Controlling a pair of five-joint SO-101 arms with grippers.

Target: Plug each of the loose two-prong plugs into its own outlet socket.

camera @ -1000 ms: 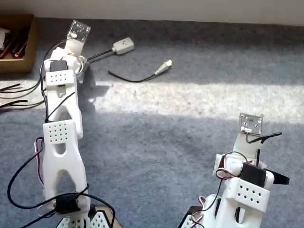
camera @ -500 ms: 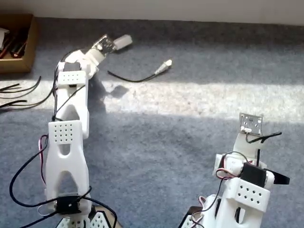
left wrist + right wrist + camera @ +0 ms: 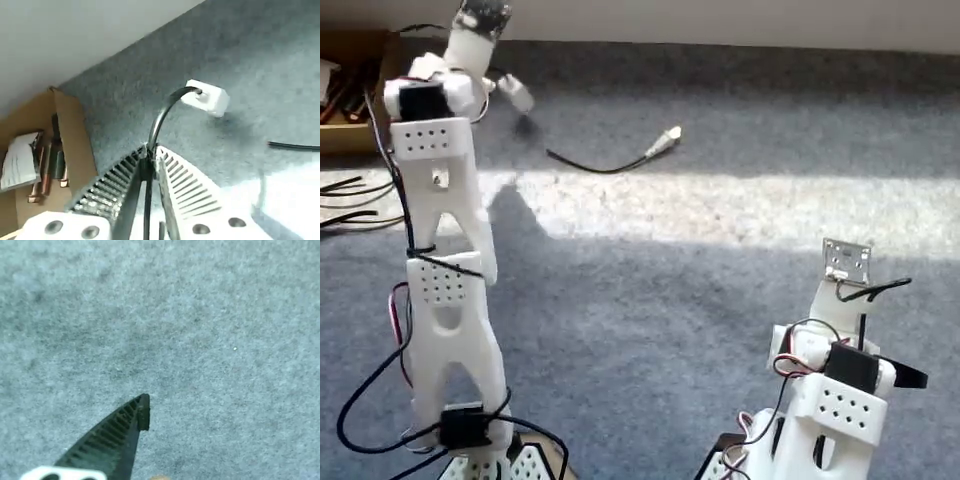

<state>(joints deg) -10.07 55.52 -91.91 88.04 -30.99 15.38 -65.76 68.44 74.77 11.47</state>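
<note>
White rectangular socket block hangs on its black cord at far left, apparently lifted off the floor, its shadow on the carpet just beside it. The left gripper pinches that cord between its ribbed fingers, which are pressed together on it a little way back from the block. The white left arm stands tall and stretched toward the far-left corner, wrist up near the wall. An open brown cardboard box with small hardware inside sits beside it at the left edge; thin loose black cables lie below the box.

Centre: small white two-prong plug on a thin black wire, lying flat and well apart from the socket block.

Right: the white right arm is folded low, right gripper pointing down at bare carpet; one black ribbed finger shows, the gripper is spread wide open.

Surface is grey carpet with a sunlit band across it; pale wall along the far edge.
</note>
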